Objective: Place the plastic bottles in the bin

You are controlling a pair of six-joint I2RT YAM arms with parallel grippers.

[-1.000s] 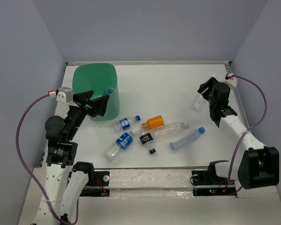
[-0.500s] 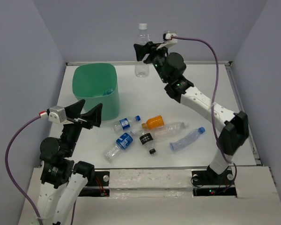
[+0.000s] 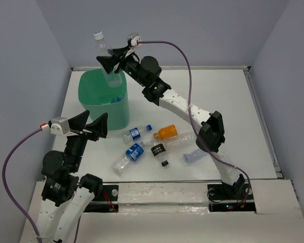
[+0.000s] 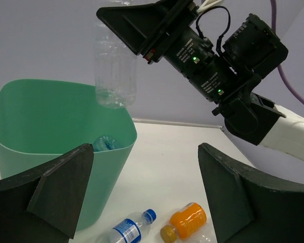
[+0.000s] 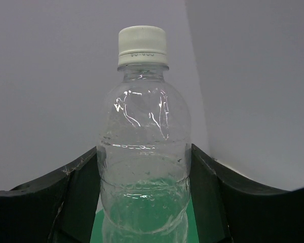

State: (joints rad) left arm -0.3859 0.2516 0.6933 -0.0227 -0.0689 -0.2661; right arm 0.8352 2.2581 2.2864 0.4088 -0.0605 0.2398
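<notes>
Overhead, right gripper [image 3: 111,63] is clamped on a clear bottle [image 3: 102,48] held above the bin [image 3: 105,111], long axis vertical, white cap up. Overhead and the left wrist view both show another bottle [image 4: 104,143] lying inside. Left gripper [image 3: 93,125] has its jaws apart near the bin

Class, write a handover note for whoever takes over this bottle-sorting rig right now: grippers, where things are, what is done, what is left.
Right gripper shut on a clear white-capped bottle, upright above the bin.
Left gripper open, empty, near the bin's front.
Done: at least one bottle lies inside the bin.
Left: release the held one, then collect the loose bottles on the table, including the orange bottle and black-labelled bottle.
</notes>
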